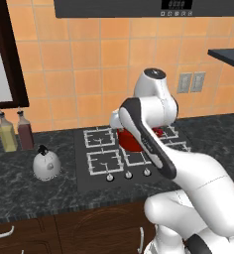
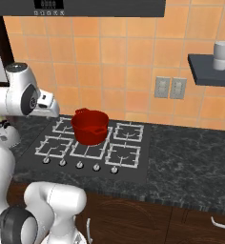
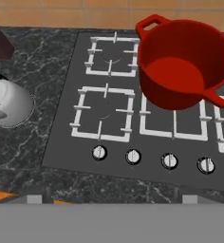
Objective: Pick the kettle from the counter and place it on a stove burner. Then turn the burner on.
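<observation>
One kettle (image 1: pixel 45 163), one red pot (image 2: pixel 90 126), two bottles (image 1: pixel 8 133), five burner grates (image 2: pixel 124 154), five knobs (image 2: pixel 79 165), one cup (image 2: pixel 223 55).

Dark speckled stone counter (image 1: pixel 20 193) carried a black cooktop (image 1: pixel 84 181), set flush. Kettle (image 1: pixel 45 163) stood upright on bare stone just left of cooktop, apart from it. Two glass bottles (image 1: pixel 16 130) stood behind kettle at the wall. Red pot (image 2: pixel 90 126) sat on the middle grate.
</observation>
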